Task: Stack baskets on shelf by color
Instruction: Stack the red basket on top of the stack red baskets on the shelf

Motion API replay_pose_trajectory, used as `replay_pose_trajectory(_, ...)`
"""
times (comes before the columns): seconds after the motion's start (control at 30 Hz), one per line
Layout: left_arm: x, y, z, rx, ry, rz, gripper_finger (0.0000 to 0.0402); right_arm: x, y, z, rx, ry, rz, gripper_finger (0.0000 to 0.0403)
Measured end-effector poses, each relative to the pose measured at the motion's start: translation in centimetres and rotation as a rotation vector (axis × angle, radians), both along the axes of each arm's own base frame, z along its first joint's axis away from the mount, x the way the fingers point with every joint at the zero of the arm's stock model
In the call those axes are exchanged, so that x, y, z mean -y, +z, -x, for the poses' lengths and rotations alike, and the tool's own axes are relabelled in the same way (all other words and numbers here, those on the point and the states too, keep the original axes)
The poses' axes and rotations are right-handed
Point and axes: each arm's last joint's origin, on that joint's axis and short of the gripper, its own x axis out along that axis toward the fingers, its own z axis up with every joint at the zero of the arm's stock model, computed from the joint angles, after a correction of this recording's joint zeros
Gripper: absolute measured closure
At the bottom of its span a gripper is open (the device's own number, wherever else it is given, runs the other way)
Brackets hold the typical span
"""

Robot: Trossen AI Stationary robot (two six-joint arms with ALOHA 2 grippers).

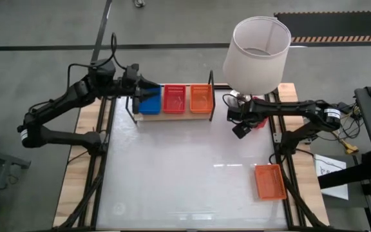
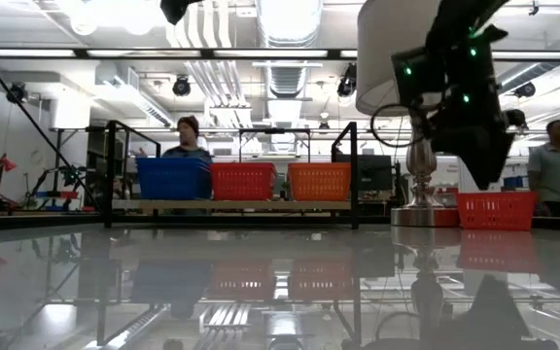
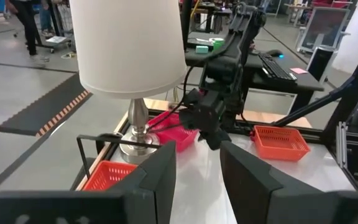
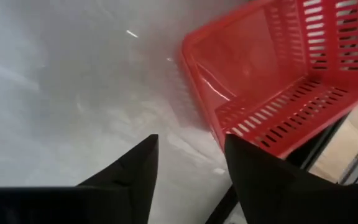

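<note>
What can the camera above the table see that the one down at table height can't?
Only the high view shows the lone orange basket near the table's front right, and the left gripper at the shelf's blue basket. Only the low view shows people standing behind the table. Both show the shelf with blue, red and orange baskets, and the lamp.

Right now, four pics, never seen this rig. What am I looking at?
Two robot arms at a white table. One picture looks straight down, one looks level across the table, and two come from cameras on the arms' wrists.

A wooden shelf holds a blue basket, a red basket and an orange basket. A second orange basket lies loose; another red basket sits by the lamp.

The left claw hovers open at the blue basket. The right claw is open beside the loose red one. Neither holds anything.
</note>
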Motion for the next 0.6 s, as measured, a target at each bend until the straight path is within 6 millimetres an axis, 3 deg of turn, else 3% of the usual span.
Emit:
replay_pose_trajectory(0.3,-0.7,-0.8,-1.3,-0.032,0.000,0.018,0.0292,-0.2,-2.9,1.1,-0.019,0.015,0.046,0.0216)
replay_pose_trajectory(0.6,-0.7,-0.8,-1.4,-0.029,0.004,0.037,0.0292,-0.1,-2.7,0.8,-0.005,0.046,0.074,0.0216)
